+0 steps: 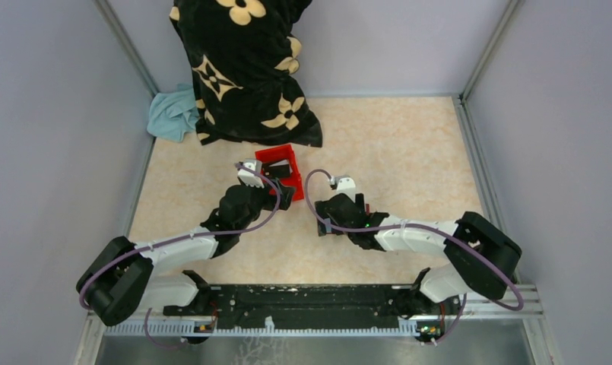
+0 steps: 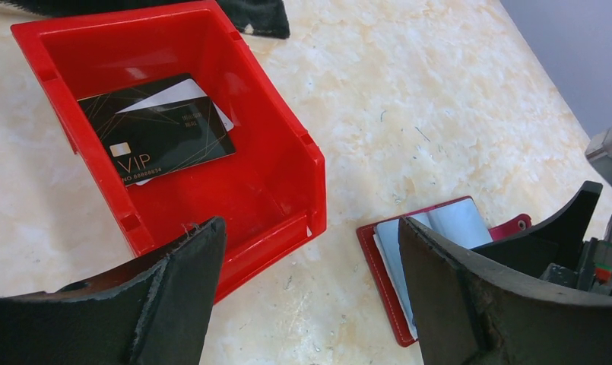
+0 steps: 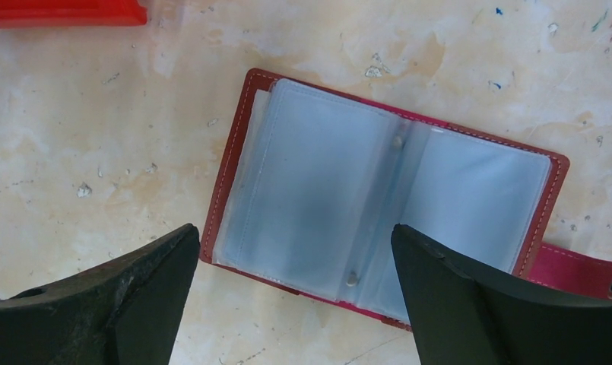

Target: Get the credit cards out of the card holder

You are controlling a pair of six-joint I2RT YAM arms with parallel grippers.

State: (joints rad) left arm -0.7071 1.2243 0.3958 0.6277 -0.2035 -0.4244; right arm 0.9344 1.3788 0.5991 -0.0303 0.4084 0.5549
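Card holder spread open on the worktop, three cards lying in the red box.

The card holder (image 3: 378,198) lies flat and opened out on the worktop (image 2: 439,91), just beside the red box (image 2: 287,160), its clear sleeves (image 3: 310,190) facing up so that anything in them can be reached from above. The right end effector (image 3: 295,232) hangs over it with its jaws wide and nothing between them, which looks like a stance for pinning the holder or picking from it. The left end effector (image 2: 310,228) is equally wide and empty near the box's front corner, where a black card (image 2: 162,141) rests on a white card (image 2: 185,95) and another black one. The sleeves look pale and possibly empty, though I cannot tell for sure through the plastic.
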